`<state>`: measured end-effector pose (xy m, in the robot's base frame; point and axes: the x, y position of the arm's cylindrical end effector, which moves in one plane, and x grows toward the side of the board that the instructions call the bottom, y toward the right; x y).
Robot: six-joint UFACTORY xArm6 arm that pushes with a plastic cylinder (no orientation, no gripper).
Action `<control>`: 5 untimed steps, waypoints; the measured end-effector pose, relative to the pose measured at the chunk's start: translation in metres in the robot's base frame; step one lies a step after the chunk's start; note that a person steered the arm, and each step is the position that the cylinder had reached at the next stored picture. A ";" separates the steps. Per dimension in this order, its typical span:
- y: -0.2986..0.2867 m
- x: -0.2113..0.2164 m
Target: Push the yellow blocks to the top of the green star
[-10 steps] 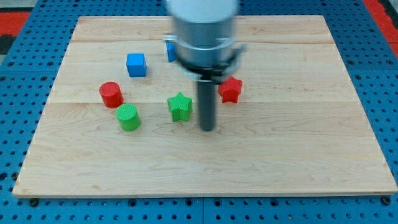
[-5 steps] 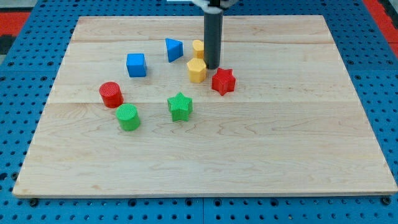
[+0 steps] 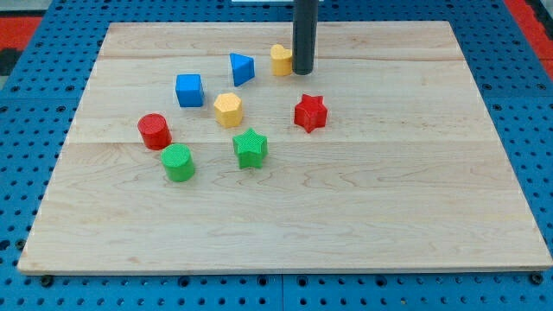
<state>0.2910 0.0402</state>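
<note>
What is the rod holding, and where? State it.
Nothing is held. My tip only rests against the right side of the upper yellow block, beside the blue triangle.

Eight blocks total on the board: two yellow point(image 3: 228, 109) point(image 3: 280, 60), two blue point(image 3: 189, 90) point(image 3: 242, 68), two red point(image 3: 155, 131) point(image 3: 310, 113), two green point(image 3: 251, 148) point(image 3: 179, 162).

1. Worktop point(image 3: 389, 216): pale wooden board on a blue pegboard.
2. Yellow hexagon block point(image 3: 228, 109), just above the green star point(image 3: 250, 148).
3. Second yellow block point(image 3: 280, 60), touching my tip point(image 3: 302, 72).
4. Blue triangle point(image 3: 241, 68); blue cube point(image 3: 189, 90).
5. Red star point(image 3: 310, 113); red cylinder point(image 3: 155, 130).
6. Green cylinder point(image 3: 179, 162).
</note>
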 end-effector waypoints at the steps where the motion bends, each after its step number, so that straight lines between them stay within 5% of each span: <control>1: 0.002 -0.044; 4: -0.027 0.039; 5: -0.010 -0.021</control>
